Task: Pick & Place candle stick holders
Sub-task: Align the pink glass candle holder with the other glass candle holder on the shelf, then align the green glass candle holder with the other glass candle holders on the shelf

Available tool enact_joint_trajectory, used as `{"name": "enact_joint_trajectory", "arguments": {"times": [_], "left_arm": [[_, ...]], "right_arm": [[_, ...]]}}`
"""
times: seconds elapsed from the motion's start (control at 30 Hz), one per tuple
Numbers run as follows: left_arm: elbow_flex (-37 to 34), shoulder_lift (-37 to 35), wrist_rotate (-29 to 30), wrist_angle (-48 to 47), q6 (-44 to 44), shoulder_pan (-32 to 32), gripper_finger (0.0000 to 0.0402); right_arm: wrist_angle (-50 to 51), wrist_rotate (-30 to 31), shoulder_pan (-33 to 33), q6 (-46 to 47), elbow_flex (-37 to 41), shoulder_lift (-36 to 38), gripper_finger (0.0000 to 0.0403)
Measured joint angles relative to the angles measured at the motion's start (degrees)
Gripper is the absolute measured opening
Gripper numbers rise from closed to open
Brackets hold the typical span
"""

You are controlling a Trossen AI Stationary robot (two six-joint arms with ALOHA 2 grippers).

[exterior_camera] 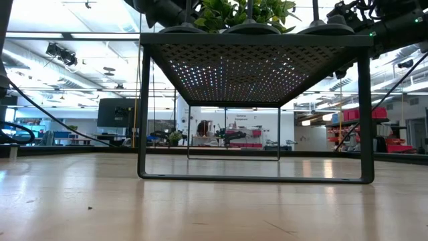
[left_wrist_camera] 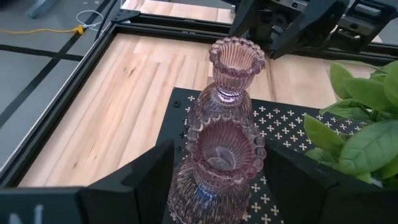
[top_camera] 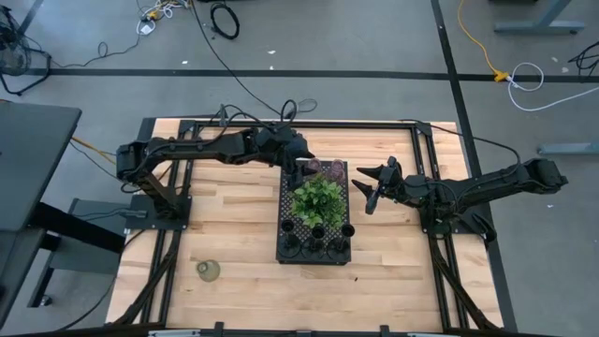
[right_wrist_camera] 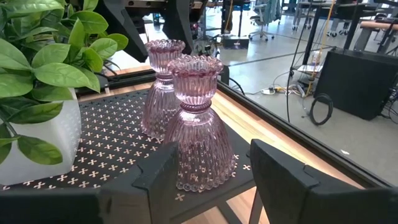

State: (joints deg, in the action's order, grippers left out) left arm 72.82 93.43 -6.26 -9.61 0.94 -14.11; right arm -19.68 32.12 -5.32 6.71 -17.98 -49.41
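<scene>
While a plant [top_camera: 317, 198] centres it, the tray [top_camera: 286, 245] holds candle holders [right_wrist_camera: 198, 124].

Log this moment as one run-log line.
left claw: open around near pink holder | right claw: open by far pink holder | both holders upright on black tray | olive holder on table

Overhead straight down on desk [top_camera: 234, 234]; low level beneath tray [exterior_camera: 254, 67]; both wrists close on pink holders [left_wrist_camera: 221, 137], from opposite tray sides.
</scene>
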Motion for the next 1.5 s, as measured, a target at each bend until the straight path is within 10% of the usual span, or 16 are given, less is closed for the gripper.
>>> {"name": "enact_joint_trajectory", "arguments": {"times": [0.6, 1.17, 1.5], "left_arm": [[0.0, -9.0, 0.8, -5.8, 1.8, -0.2, 0.0238], [0.0, -27.3, 1.1, -43.5, -7.7, 1.9, 0.0238], [-0.1, -31.1, 0.7, -57.6, -22.9, 13.3, 0.0238]], "right_arm": [[0.5, 0.4, 0.0, -0.2, 0.0, 0.0, 0.0201], [0.0, 0.4, 0.0, 0.3, 0.0, 0.0, 0.0201], [-0.1, 0.4, 0.0, 0.3, 0.0, 0.0, 0.0201]]}}
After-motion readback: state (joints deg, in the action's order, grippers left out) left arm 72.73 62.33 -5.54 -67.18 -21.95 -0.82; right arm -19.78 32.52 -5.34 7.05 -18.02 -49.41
